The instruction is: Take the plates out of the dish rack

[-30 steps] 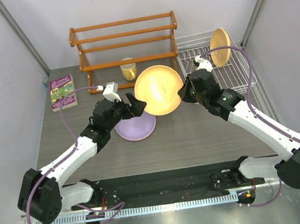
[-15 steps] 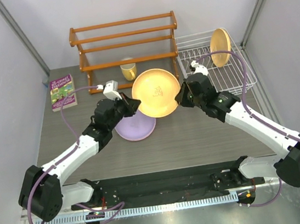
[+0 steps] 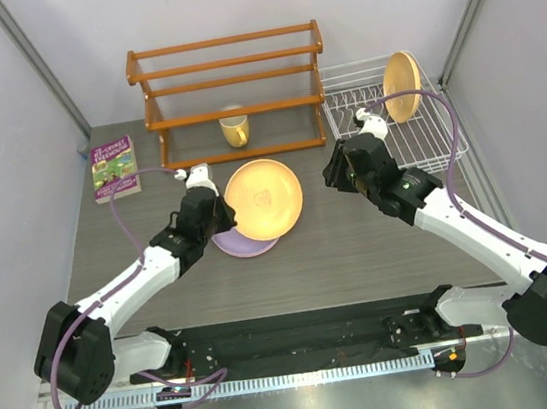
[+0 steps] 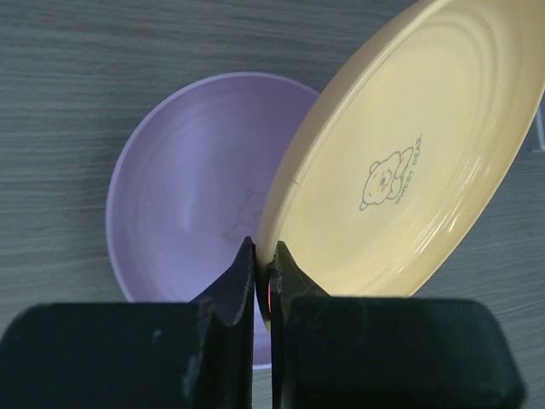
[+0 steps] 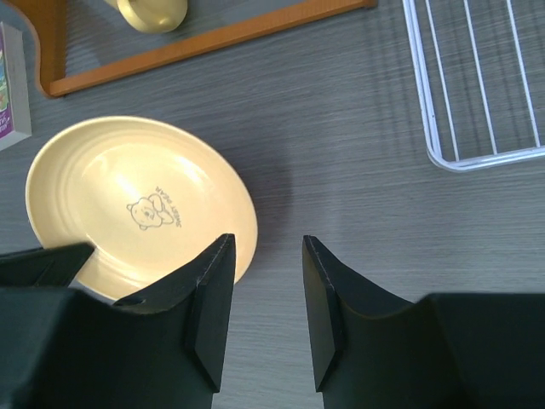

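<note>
Yellow plate (image 4: 409, 170) with grey bear print, lavender plate (image 4: 187, 196), white dish rack (image 3: 416, 135), grey wood-grain table (image 3: 359, 244)

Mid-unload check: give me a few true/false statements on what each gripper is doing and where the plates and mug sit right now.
1. The left gripper is shut on the rim of the yellow bear-print plate. True.
2. The right gripper is clamped on that same plate. False: its jaws are open and it holds nothing.
3. The bear-print plate overlaps the lavender plate on the table. True.
4. The dish rack has no plates in it. False: one orange-yellow plate stands upright in it.
5. The yellow mug sits inside the dish rack. False: it stands under the brown wooden shelf rack.
</note>
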`<action>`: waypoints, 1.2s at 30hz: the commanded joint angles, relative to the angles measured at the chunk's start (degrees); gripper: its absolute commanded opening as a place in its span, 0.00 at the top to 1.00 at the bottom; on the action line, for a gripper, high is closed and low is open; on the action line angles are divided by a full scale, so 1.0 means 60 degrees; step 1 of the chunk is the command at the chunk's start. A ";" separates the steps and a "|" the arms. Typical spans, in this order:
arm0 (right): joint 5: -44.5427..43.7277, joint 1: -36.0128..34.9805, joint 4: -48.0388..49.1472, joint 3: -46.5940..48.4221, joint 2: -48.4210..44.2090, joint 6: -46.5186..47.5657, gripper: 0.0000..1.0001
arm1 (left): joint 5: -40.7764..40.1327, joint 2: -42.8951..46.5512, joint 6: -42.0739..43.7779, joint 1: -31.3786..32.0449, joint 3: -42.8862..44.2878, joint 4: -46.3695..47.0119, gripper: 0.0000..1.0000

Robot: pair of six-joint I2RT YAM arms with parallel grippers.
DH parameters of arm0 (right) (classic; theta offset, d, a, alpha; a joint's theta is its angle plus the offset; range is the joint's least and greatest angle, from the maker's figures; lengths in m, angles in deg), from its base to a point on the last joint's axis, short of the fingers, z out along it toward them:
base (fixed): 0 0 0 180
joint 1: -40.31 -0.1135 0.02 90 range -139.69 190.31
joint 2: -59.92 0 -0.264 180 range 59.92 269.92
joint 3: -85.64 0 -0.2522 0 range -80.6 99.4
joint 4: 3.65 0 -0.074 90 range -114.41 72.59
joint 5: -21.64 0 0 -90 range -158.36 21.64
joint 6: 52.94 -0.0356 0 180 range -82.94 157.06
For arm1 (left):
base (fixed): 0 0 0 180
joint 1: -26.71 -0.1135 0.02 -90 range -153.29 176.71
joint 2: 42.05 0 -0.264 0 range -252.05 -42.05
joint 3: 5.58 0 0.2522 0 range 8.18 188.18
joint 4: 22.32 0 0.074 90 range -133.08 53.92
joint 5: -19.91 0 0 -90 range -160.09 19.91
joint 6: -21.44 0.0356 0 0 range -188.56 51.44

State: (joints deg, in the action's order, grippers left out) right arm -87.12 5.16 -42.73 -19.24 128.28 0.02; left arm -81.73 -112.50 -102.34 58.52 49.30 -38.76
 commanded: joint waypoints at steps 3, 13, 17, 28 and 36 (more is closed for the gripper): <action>-0.0520 -0.0029 0.0133 0.0012 -0.0158 0.0313 0.57 | -0.0477 -0.0239 -0.0302 -0.0424 0.0631 -0.1485 1.00; -0.0754 -0.0029 0.0119 0.0070 0.0150 0.0547 0.57 | -0.0653 -0.0386 -0.0493 -0.0673 0.0426 -0.1634 1.00; -0.0944 -0.0015 0.0119 0.0144 0.0165 0.0810 0.57 | -0.0624 -0.0401 -0.0508 -0.0673 0.0368 -0.1634 0.86; -0.5192 0.0833 -0.0277 0.1753 0.0998 0.3360 0.34 | -0.0624 -0.0064 -0.0332 -0.0673 0.0177 -0.1429 0.45; -0.4883 0.3732 0.0923 0.2806 0.2445 0.3828 0.35 | -0.0638 0.0478 0.0004 -0.0673 0.0367 -0.1370 0.01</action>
State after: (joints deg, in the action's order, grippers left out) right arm -112.72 21.72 -42.82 -7.89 138.15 19.65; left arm -85.05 -112.85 -104.04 54.66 50.35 -49.05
